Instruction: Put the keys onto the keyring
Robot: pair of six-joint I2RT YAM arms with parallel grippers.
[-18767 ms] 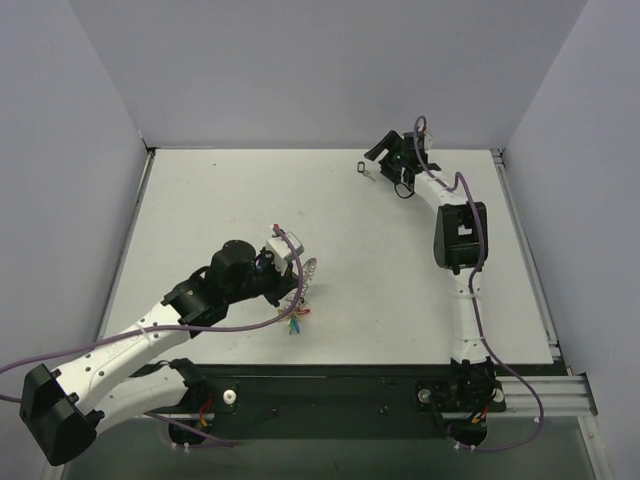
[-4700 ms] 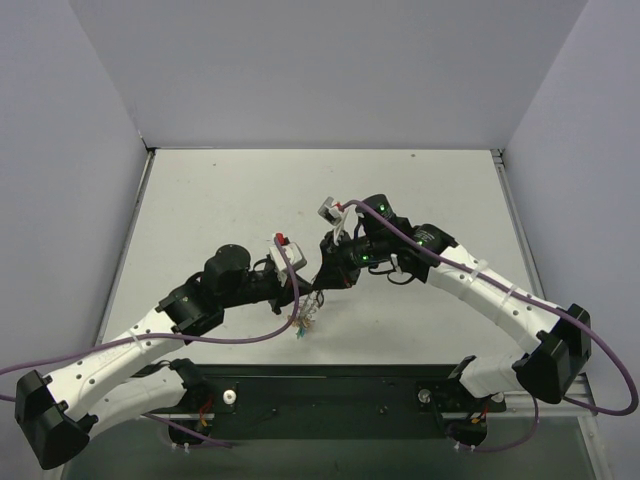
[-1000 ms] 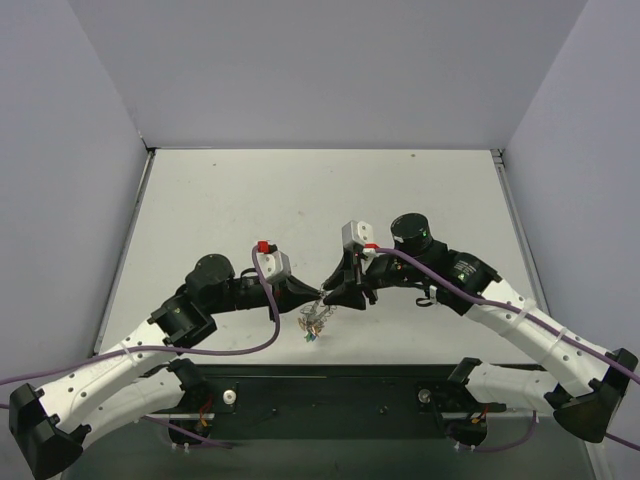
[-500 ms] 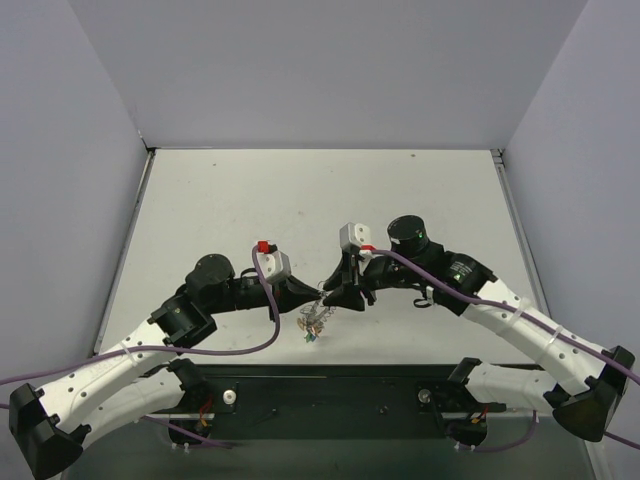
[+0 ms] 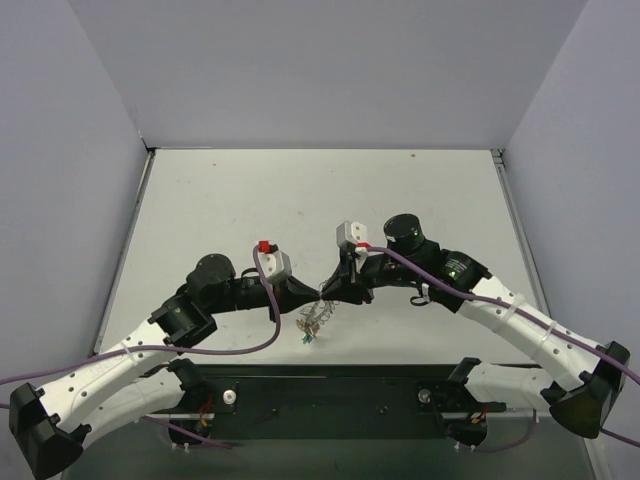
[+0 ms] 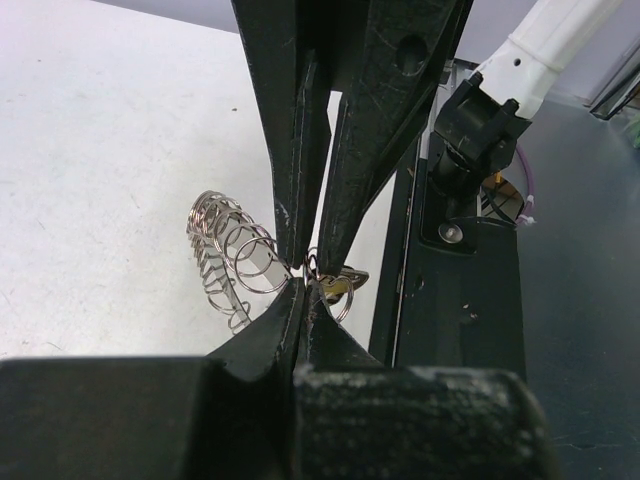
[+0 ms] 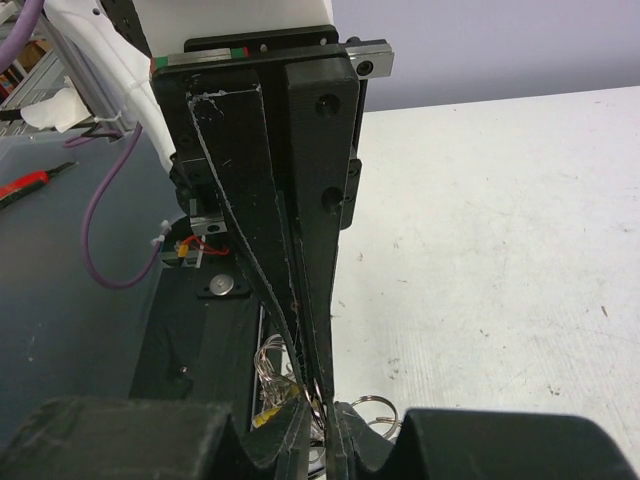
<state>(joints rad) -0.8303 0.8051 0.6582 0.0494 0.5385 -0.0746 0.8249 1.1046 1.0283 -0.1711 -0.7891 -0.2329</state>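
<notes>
The left claw (image 6: 300, 292) is seen closed, its two black fingertips pressed together on a loop of the keyring (image 6: 232, 252). In the left wrist view the ring's silvery coils are fanned out just to the left of this claw's tips. In the top view the ring is seen hanging just below the claw, over the pale table (image 5: 300, 200).

The keys (image 5: 308, 337) are bunched under the ring, directly beneath the left claw's tips. Green and yellow heads can be made out among them. How many are threaded on the ring cannot be told.

A few smaller loops and a brassy bit of metal are seen just to the right of the pinch.

The right claw (image 5: 330, 291) is set tip to tip against the left claw, reaching in from its right side. Its fingers are drawn nearly together, with only a thin slit left between them. Whether anything is pinched in that slit cannot be told.
</notes>
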